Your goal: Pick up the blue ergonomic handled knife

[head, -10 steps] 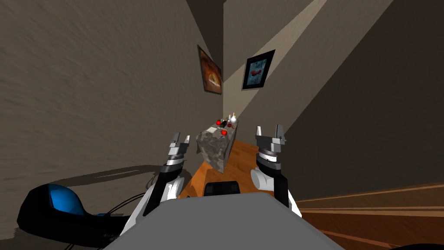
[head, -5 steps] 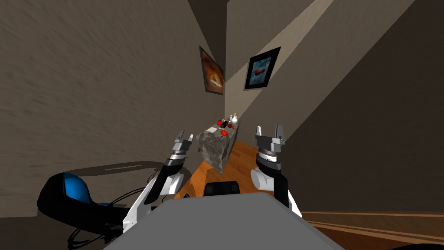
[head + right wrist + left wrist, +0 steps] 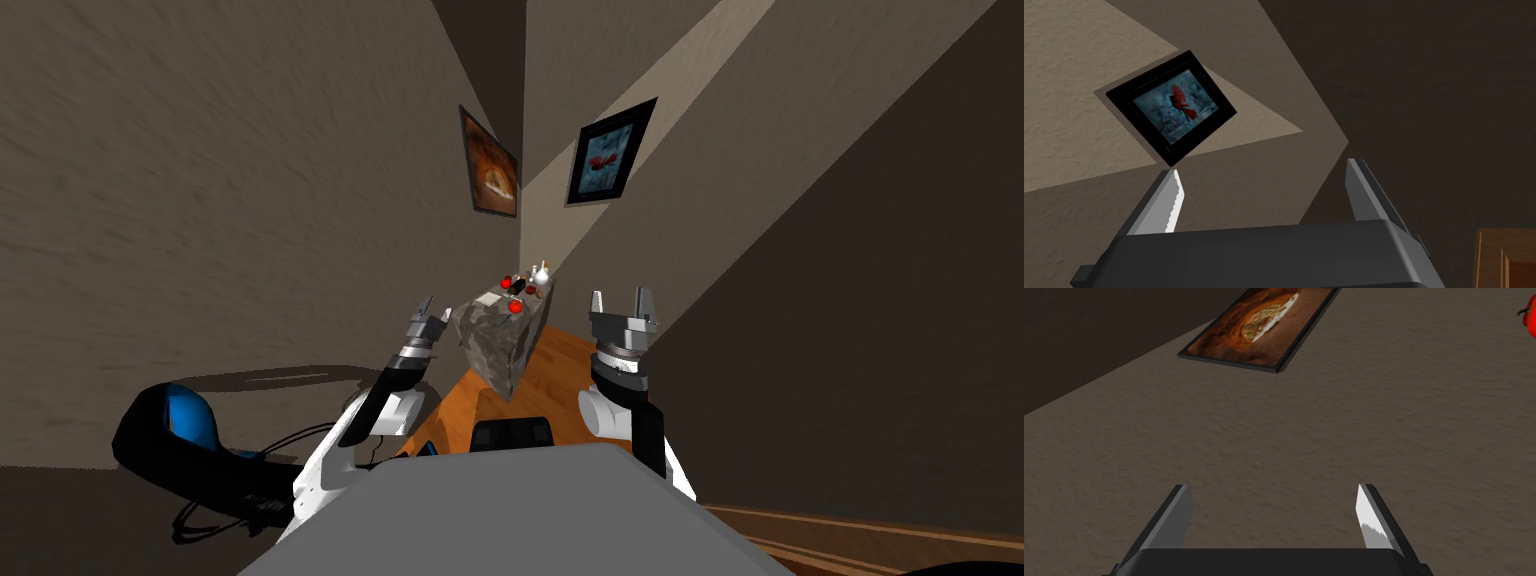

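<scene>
Both hands are wide and empty: left hand (image 3: pixel 430 312), right hand (image 3: pixel 621 298). The worktop (image 3: pixel 495 350) lies ahead between them, nearer my left. I judge the knife is among the small things (image 3: pixel 522 285) on top, but it is too small to pick out, and so is its axis.

Small items (image 3: pixel 519 287) on counter (image 3: pixel 492 350), corner (image 3: pixel 521 150) behind
</scene>
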Available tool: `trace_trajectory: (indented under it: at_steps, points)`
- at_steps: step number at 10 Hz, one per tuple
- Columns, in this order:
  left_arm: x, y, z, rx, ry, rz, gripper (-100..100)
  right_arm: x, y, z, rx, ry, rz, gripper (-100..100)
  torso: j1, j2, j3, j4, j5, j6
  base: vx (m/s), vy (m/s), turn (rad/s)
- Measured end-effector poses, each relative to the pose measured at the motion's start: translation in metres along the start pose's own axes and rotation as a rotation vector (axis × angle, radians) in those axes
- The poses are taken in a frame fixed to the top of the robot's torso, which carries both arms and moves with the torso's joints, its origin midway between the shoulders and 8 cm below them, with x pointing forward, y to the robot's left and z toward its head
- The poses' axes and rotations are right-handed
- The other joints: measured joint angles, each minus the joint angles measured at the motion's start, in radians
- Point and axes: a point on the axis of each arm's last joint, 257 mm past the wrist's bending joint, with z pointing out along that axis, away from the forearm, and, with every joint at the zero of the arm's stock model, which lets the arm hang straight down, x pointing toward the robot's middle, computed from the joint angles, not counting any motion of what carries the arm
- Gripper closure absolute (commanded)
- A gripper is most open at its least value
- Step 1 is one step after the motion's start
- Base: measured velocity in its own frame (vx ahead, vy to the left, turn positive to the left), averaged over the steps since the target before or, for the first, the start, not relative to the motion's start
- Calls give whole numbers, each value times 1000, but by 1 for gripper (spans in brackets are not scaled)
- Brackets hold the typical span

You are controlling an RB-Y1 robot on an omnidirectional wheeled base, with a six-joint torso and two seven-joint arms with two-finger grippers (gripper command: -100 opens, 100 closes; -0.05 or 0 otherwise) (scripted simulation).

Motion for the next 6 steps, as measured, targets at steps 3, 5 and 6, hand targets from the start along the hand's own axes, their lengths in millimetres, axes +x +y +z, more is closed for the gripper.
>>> trace_trajectory:
  at_steps: [3,5,6]
  points:
    - [1,9,11,-51,18,-52,-100,0,0,0,0,0,0,0,-1,-1,-1,0,0,0,13,-94,92]
    - [-1,18,18,-94,23,-81,-100,0,0,0,0,0,0,0,-1,-1,-1,0,0,0,7,-94,71]
    - [-2,22,20,-113,22,-93,-100,0,0,0,0,0,0,0,0,-1,-1,0,0,0,11,-107,83]
